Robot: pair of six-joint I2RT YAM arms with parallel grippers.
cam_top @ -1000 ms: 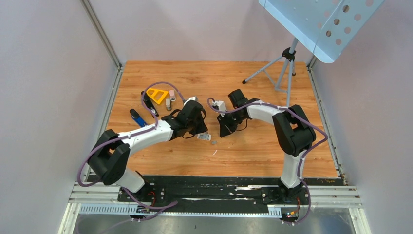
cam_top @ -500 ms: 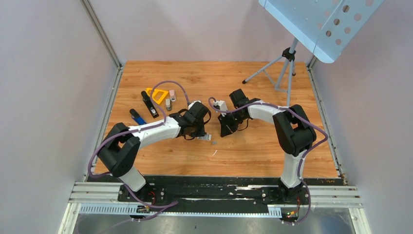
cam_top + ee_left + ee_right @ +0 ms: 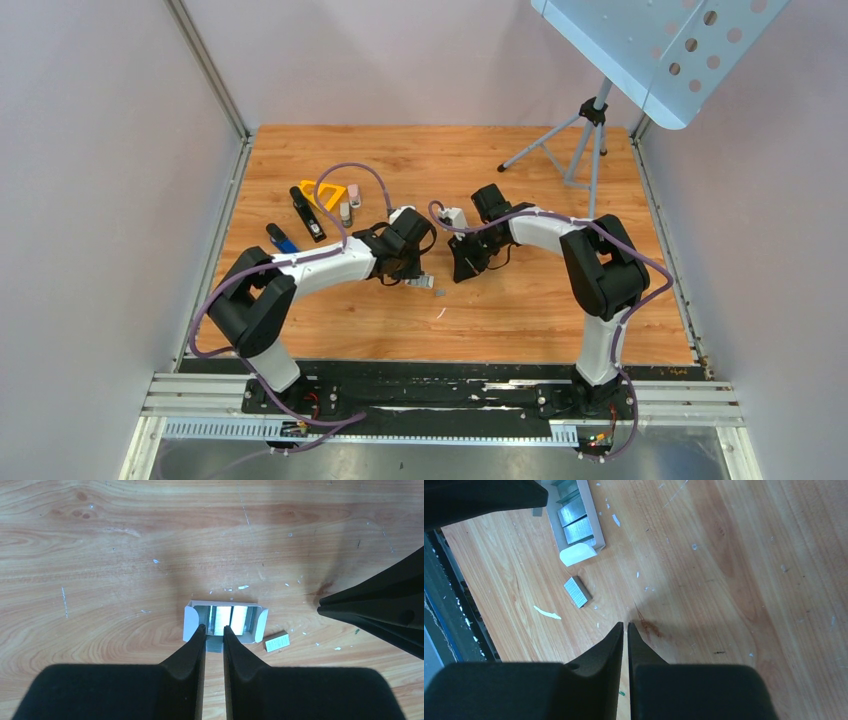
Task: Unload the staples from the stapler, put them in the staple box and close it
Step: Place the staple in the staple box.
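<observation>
The black stapler (image 3: 307, 213) lies at the far left of the wooden floor, away from both grippers. My left gripper (image 3: 412, 271) is low over a small white open box (image 3: 190, 622) of staple bars. Its fingers (image 3: 214, 628) are closed to a narrow gap on a grey bar of staples (image 3: 214, 644) at the box's near edge. A second loose staple bar (image 3: 277, 643) lies just right of the box; it also shows in the right wrist view (image 3: 577, 592). My right gripper (image 3: 460, 270) is shut and empty (image 3: 625, 625), its tips just above the bare wood to the right of the box.
A yellow triangular object (image 3: 325, 194), a tiny pink stapler (image 3: 354, 193) and a small bottle (image 3: 345, 212) sit beside the stapler. A blue stick-like tool (image 3: 283, 241) lies nearer left. A thin white sliver (image 3: 547, 612) lies on the wood. A tripod (image 3: 580, 135) stands at the back right.
My left arm has swung, and its gripper has moved slightly down toward the staple box. The right arm has not moved.
</observation>
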